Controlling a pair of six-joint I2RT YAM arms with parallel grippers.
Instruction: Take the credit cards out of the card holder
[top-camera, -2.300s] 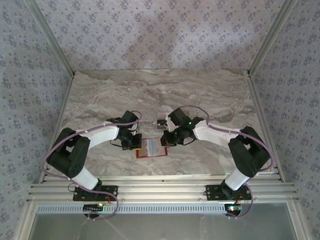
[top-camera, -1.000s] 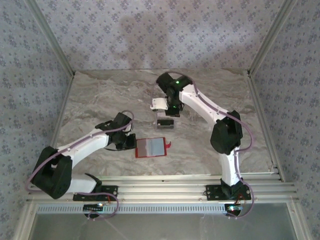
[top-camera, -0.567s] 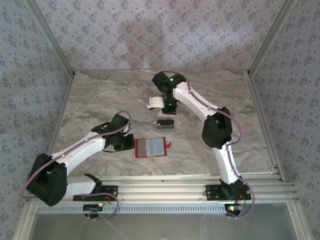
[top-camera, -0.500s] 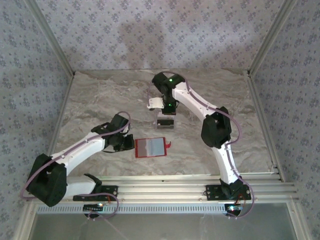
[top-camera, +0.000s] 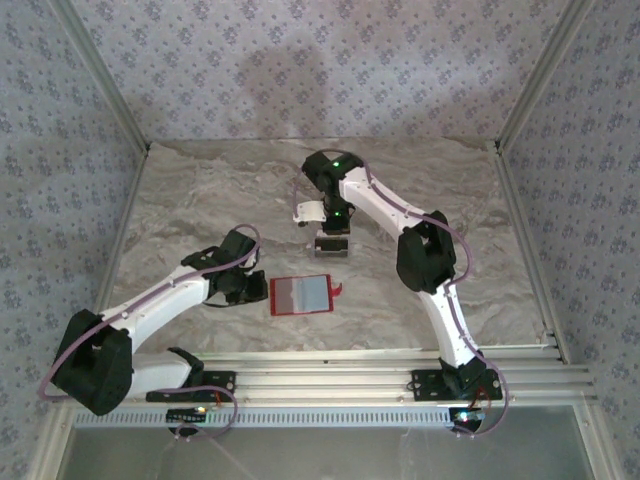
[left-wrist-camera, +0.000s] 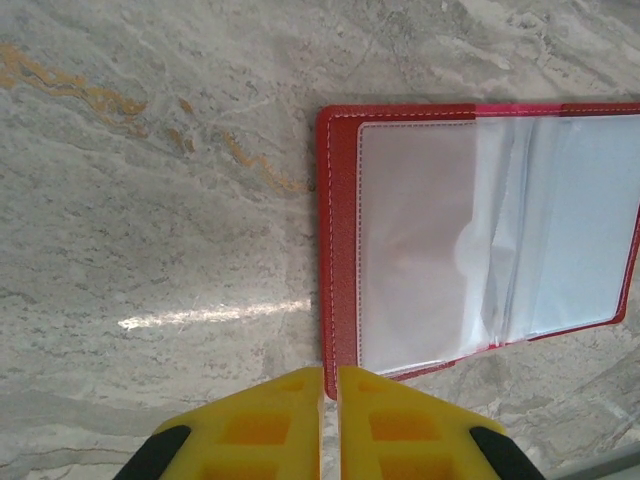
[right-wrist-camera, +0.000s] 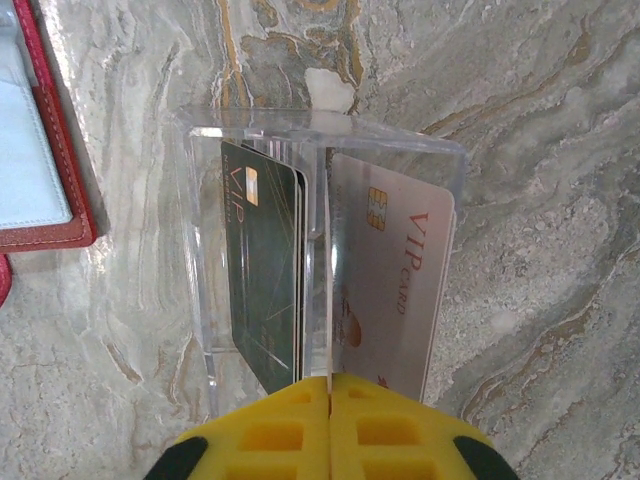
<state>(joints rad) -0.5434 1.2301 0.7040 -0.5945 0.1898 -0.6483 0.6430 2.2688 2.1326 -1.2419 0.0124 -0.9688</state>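
Observation:
The red card holder (top-camera: 300, 294) (left-wrist-camera: 340, 240) (right-wrist-camera: 40, 238) lies open on the marble, its pale clear pockets facing up. My left gripper (top-camera: 264, 290) (left-wrist-camera: 330, 385) sits at its left edge, jaws nearly together just above the holder's red corner. Behind it stands a clear acrylic stand (top-camera: 331, 245) (right-wrist-camera: 320, 125) holding credit cards upright: a dark green card (right-wrist-camera: 260, 270) in the front slot and a pale silver card (right-wrist-camera: 395, 290) in the back. My right gripper (top-camera: 332, 227) (right-wrist-camera: 330, 385) hangs just over the stand's middle divider, shut.
The holder's red strap tab (top-camera: 337, 291) sticks out on its right side. Patterned walls (top-camera: 320, 70) close the table on three sides. A metal rail (top-camera: 320, 385) runs along the near edge by the arm bases.
The right arm left the holder and reached back to the acrylic stand, then settled slightly left over it. The left gripper rose and drew back a little to the left; the holder stayed where it was.

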